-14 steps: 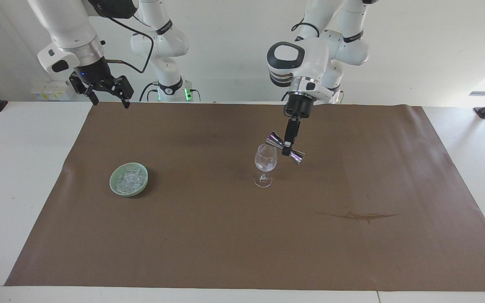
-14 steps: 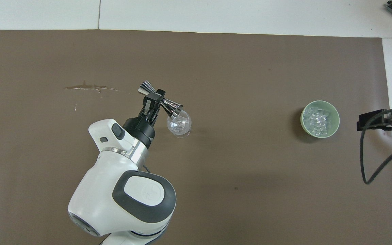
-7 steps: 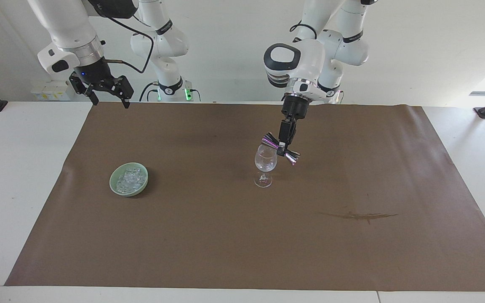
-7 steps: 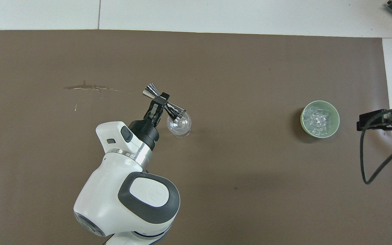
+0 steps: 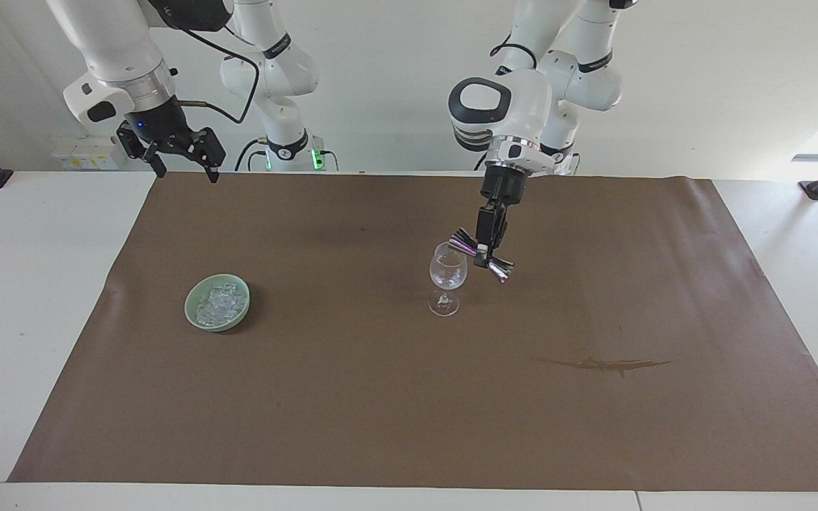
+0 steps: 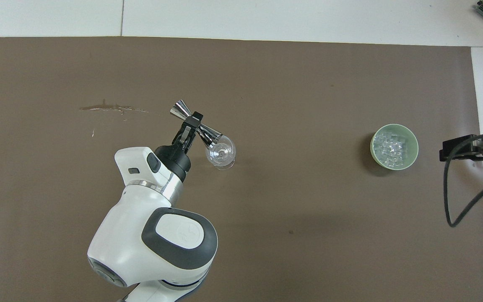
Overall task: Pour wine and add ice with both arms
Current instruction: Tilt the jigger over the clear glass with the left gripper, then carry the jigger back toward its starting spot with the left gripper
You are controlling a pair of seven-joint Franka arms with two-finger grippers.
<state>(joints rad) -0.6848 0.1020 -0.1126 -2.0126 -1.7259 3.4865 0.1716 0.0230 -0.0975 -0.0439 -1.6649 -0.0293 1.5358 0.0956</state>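
Left gripper [image 5: 483, 253] clamping waist of steel jigger [image 5: 481, 254], fingertips meeting on it, over wine glass [image 5: 447, 277] mid-mat. Since a second ago jigger barely moving, one cone dipping at glass rim: pour likely finishing. Long axis tilted, lower mouth pointing at glass. Right gripper [image 5: 179, 157] spread open, holding nothing, waiting over mat corner. Ice [image 5: 220, 303] heaped in green bowl [image 5: 198, 321] toward right arm's edge.

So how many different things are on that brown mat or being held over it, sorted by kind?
Wine glass: 1, standing on the mat.
Metal jigger: 1, gripped at its waist by the left gripper and tipped over the glass.
Green bowl: 1, nearer the right arm's end.
Heap of ice: 1, in the bowl; the cubes are too small to count.
Total: 4.
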